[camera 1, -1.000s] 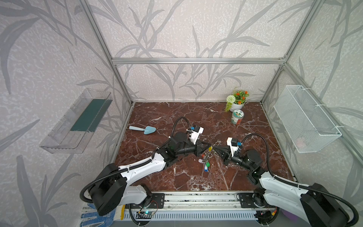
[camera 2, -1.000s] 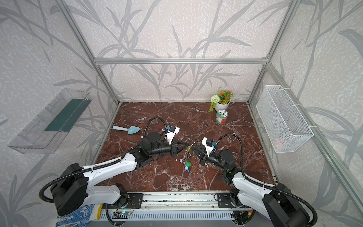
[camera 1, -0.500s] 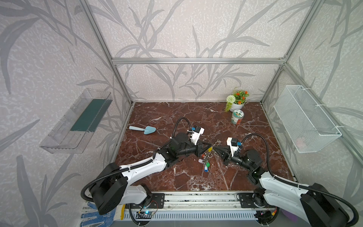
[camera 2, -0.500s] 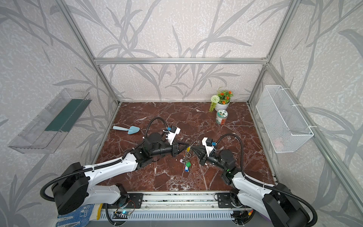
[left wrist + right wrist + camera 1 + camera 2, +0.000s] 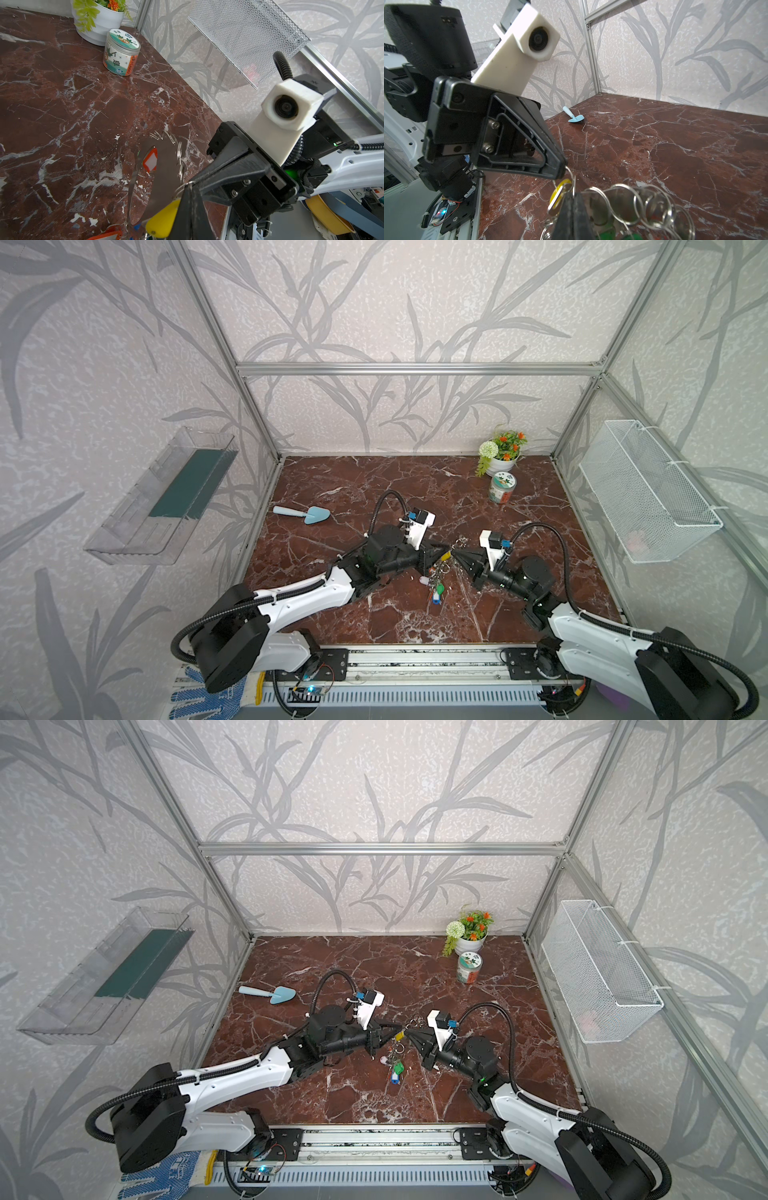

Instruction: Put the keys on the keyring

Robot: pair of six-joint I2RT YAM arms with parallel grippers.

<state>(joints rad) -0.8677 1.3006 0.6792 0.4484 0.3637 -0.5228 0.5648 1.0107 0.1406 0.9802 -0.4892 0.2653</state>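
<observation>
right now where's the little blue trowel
In both top views the blue trowel lies flat on the left side of the marble table, close to the left wall frame, apart from and farther back than the left gripper.

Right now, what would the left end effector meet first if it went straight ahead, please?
Most likely the right end effector: it faces the left end effector almost tip to tip, though depth is unclear.

The keys (image 5: 163, 221) are yellow-tagged silver; the marble table (image 5: 374, 489) is red-brown, veined white.
</observation>
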